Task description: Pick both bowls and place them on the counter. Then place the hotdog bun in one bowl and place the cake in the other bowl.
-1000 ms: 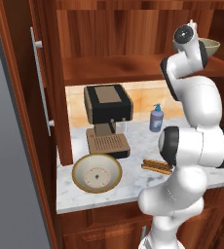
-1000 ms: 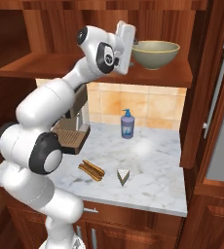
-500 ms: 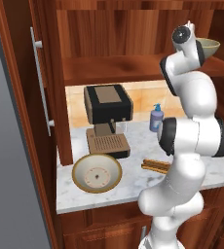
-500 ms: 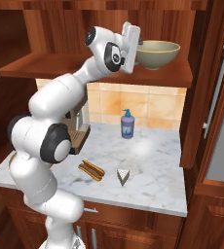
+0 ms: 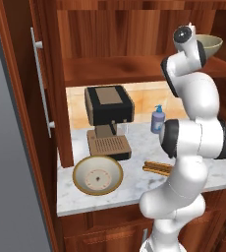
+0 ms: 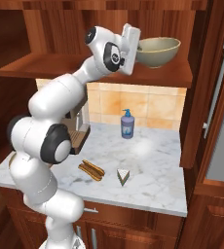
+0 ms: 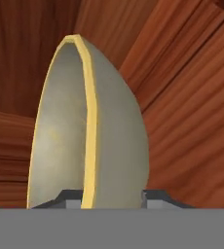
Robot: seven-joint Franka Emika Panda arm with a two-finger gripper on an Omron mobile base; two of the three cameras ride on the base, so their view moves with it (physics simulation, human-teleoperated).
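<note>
Arm is raised to the upper wooden shelf (image 6: 60,65), hand level with the deep bowl (image 6: 158,51) that sits at the shelf's right end.

Gripper (image 6: 136,46) is met at the bowl's near rim. In the hand view the pale rim (image 7: 89,126) is seen running between the two finger tips (image 7: 70,198), one tip on the inner side of the wall, the other on the outer. Jaws are partly drawn in about the wall; whether they are pressed on it yet cannot be told. Bowl is seen tipped, its far side raised, in the right base view.

Shallow bowl (image 5: 98,175) is set on the counter (image 6: 158,180), in front of the coffee machine (image 5: 108,118).

Bun (image 6: 92,170) is laid on the marble near the front edge. Cake (image 6: 123,176) is just beside it to the right, apart from it.

Blue soap bottle (image 6: 127,124) is stood upright by the tiled back wall.
</note>
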